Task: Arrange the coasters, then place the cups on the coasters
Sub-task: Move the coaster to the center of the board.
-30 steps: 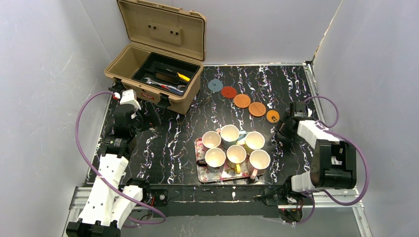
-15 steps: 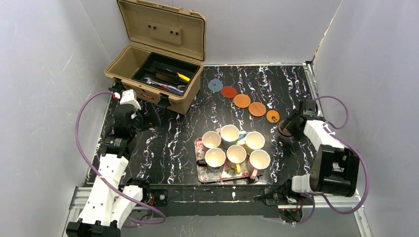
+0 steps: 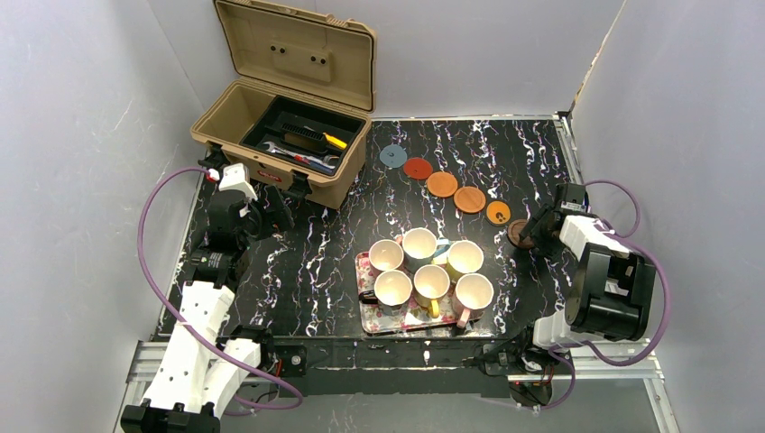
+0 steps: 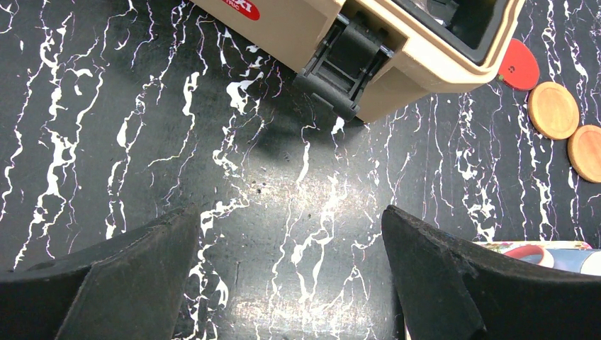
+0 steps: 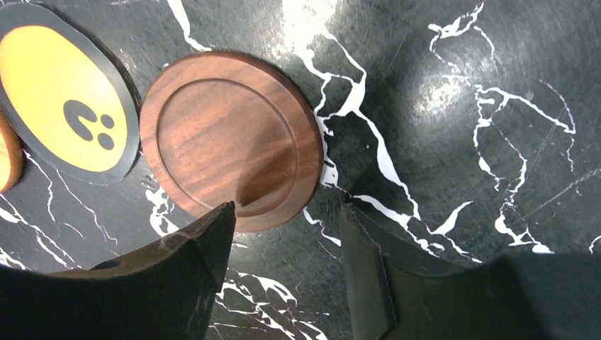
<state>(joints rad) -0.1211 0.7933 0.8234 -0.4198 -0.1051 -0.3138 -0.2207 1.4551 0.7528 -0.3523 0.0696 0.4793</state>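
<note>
Six coasters lie in a diagonal row: blue-grey [image 3: 392, 155], red [image 3: 417, 168], two orange ones [image 3: 441, 184] [image 3: 469, 199], a yellow-orange one [image 3: 497, 213] [image 5: 60, 99] and a dark brown one [image 3: 519, 234] [image 5: 231, 150]. My right gripper [image 3: 539, 227] [image 5: 285, 212] stands open just behind the dark brown coaster's near edge, with nothing between its fingers. Several cups [image 3: 431, 281], cream-white inside, stand packed together on the floral tray [image 3: 374, 323]. My left gripper [image 3: 273, 216] [image 4: 290, 219] hangs wide open over bare table at the left.
An open tan toolbox [image 3: 284, 135] [image 4: 397, 49] with tools in its tray sits at the back left, close ahead of the left gripper. Grey walls close in on the black marbled table [image 3: 316, 253] on three sides. The tray corner [image 4: 538, 248] shows beside the left wrist's right finger.
My right gripper has drawn back to the right, off the dark brown coaster, which now lies uncovered at the row's end. Its jaws have narrowed. The left arm has not moved.
</note>
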